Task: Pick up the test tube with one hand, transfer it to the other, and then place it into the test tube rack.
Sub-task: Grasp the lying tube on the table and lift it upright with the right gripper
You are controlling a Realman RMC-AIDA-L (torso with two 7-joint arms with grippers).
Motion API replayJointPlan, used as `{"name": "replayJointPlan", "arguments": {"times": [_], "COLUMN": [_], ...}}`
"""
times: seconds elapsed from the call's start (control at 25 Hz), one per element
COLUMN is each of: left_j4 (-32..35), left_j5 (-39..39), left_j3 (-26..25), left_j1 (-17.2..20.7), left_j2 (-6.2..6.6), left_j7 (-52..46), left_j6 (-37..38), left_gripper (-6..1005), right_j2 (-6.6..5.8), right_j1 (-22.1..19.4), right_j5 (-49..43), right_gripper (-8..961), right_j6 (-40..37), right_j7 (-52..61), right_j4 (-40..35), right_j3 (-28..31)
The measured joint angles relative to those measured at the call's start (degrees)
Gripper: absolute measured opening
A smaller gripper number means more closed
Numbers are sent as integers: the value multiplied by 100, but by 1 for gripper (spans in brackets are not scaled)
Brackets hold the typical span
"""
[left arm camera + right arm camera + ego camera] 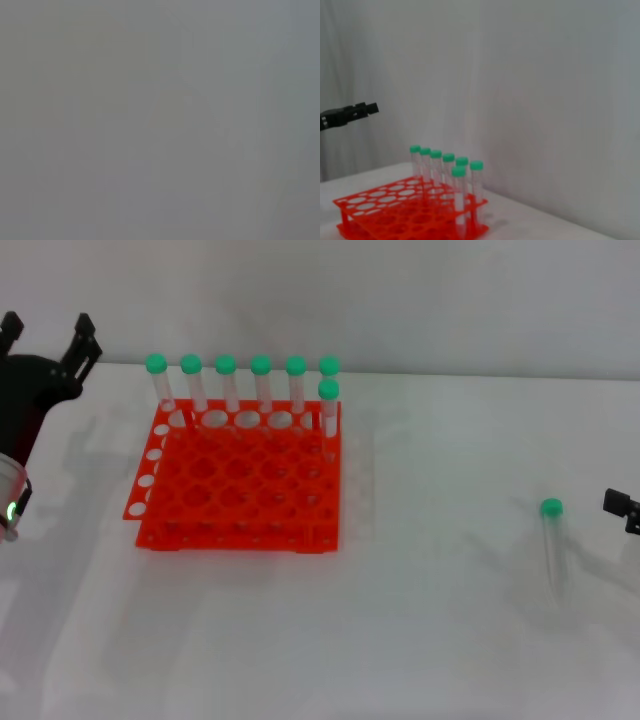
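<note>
A clear test tube [552, 545] with a green cap lies on the white table at the right, cap pointing away from me. Only a small black part of my right gripper [622, 508] shows at the right edge, just right of the tube and apart from it. The orange-red test tube rack [240, 485] stands left of centre, and it also shows in the right wrist view [395, 205]. My left gripper [48, 335], on a silver-grey forearm with a green light, is raised at the far left beyond the rack, its fingers spread and empty. It shows far off in the right wrist view [350, 114].
Several green-capped tubes [243, 385] stand in the rack's back row, with one more [328, 410] just in front at the right end. They also show in the right wrist view [445, 172]. A pale wall rises behind the table. The left wrist view is plain grey.
</note>
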Motion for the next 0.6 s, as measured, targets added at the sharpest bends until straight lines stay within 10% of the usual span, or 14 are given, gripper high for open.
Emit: {"name": "replayJointPlan", "arguments": {"times": [0.6], "left_j4": [296], "left_j5": [-501], "left_j3": [-6], "left_j1": [-157], "left_j2": [10], "left_j7": [-7], "left_j6": [-553], "left_gripper": [862], "right_j2": [15], "right_j1": [133], "right_j5": [-246], "right_gripper": [857], "right_j6": [-528], "right_j7": [1386], "right_j4": [-1040], "right_j3": [-592]}}
